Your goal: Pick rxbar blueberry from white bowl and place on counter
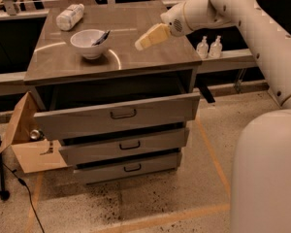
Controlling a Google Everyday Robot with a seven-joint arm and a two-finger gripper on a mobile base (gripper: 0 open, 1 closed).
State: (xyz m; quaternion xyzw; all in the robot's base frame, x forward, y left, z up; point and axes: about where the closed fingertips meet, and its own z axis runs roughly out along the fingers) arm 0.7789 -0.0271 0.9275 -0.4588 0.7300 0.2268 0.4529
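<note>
The white bowl [90,42] stands on the left part of the steel counter [136,57]. The dark blue rxbar blueberry [101,37] leans inside it, one end sticking up over the right rim. My gripper [142,43] hangs above the middle right of the counter, to the right of the bowl and apart from it, with nothing seen in it. The arm reaches in from the upper right.
A white plastic bottle [70,16] lies at the counter's back left. Two small bottles [209,47] stand on the ledge to the right. The top drawer [116,114] is pulled out. An open cardboard box [26,140] sits on the floor at the left.
</note>
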